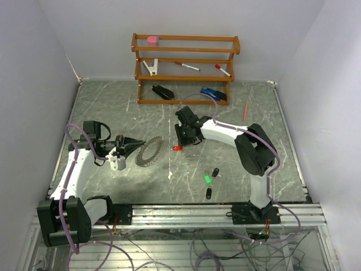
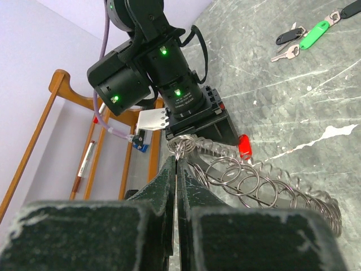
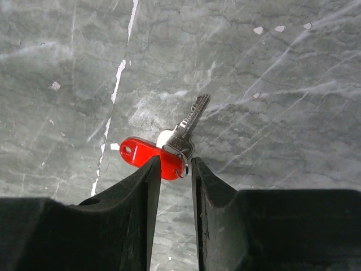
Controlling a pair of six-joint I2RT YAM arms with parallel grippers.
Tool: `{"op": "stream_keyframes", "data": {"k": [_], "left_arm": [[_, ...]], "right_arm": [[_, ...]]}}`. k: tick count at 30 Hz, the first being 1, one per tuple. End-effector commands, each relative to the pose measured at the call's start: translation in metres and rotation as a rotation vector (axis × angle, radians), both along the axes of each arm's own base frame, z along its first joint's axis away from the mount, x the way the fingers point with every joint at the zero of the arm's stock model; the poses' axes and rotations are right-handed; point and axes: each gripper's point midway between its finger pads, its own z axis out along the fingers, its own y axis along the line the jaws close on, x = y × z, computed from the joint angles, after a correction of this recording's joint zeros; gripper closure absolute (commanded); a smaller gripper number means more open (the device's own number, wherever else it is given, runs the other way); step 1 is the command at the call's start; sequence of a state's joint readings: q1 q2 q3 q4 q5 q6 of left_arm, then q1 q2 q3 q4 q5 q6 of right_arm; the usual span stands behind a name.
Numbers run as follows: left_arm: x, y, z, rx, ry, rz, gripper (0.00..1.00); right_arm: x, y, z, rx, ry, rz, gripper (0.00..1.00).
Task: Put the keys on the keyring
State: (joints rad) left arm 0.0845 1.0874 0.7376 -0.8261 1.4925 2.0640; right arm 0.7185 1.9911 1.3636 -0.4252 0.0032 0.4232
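My left gripper (image 1: 137, 145) (image 2: 176, 162) is shut on the rim of the keyring (image 1: 149, 151), which stands on edge; its silvery coils (image 2: 255, 182) run off to the right in the left wrist view. The red key (image 1: 177, 148) (image 3: 145, 156) lies on the table just right of the ring. My right gripper (image 1: 183, 141) (image 3: 176, 165) stands over it, jaws a little apart, with the key's small ring end between the tips and a thin gap at the right finger. A green key (image 1: 207, 179) (image 2: 314, 35) and two black keys (image 1: 215, 172) (image 1: 208, 192) lie near the front.
A wooden rack (image 1: 186, 68) at the back holds a pink block (image 1: 152, 40), a white clip (image 1: 151, 66) and two markers (image 1: 186, 66). In its lowest tier lie a black object (image 1: 162, 91) and a blue one (image 1: 213, 94). An orange stick (image 1: 246, 110) lies at the right.
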Motion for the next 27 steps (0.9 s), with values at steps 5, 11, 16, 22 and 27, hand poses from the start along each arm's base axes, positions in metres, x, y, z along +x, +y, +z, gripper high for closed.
{"op": "stream_keyframes", "data": {"k": [5,11,16,22,27], "left_arm": [[0.006,-0.001,0.048,-0.015,-0.675,-0.046,0.93],[0.006,-0.001,0.048,-0.015,-0.678,-0.046,0.93],[0.007,-0.001,0.049,-0.013,-0.686,-0.045,0.93],[0.008,-0.001,0.053,-0.013,-0.689,-0.046,0.93],[0.008,-0.001,0.064,-0.015,-0.679,-0.047,0.93]], "right_arm": [[0.002,0.004,-0.004,0.037,0.015,-0.027,0.73],[-0.005,0.001,-0.009,0.039,0.041,-0.032,0.81],[-0.007,-0.002,-0.008,0.04,0.042,-0.044,0.98],[-0.002,-0.006,0.02,0.051,-0.034,-0.035,1.0],[-0.006,0.006,0.092,0.18,-0.155,0.095,1.0]]}}
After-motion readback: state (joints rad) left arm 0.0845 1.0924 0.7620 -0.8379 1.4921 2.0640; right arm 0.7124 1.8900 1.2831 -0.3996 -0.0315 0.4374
